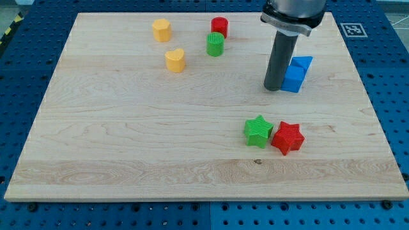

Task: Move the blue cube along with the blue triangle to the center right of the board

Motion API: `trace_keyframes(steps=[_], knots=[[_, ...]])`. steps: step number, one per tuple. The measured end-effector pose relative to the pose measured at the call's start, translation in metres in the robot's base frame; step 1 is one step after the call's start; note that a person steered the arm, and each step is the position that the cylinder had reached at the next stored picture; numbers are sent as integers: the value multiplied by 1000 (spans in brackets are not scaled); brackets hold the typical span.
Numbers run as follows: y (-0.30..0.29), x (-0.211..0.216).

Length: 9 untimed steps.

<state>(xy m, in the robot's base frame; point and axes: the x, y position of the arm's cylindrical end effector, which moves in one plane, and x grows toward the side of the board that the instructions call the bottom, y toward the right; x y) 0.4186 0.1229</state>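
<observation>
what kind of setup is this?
Likely a robot lab bench: a wooden board on a blue perforated table, a printed marker tag, and my tip beside the blue cube.

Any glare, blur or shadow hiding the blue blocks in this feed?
Camera view: sharp, evenly lit, no glare; my tip casts only a faint shadow, but the rod covers the left edge of the blue cube; the blue triangle behind it shows clearly.

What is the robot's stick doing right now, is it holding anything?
My tip: there's no gripper, so it holds nothing; it sits right against the view's left side of the blue cube, with the blue triangle just behind.
</observation>
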Motion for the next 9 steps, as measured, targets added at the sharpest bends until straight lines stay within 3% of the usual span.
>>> trace_keyframes(steps=[3, 9], knots=[[17, 15], [60, -45]])
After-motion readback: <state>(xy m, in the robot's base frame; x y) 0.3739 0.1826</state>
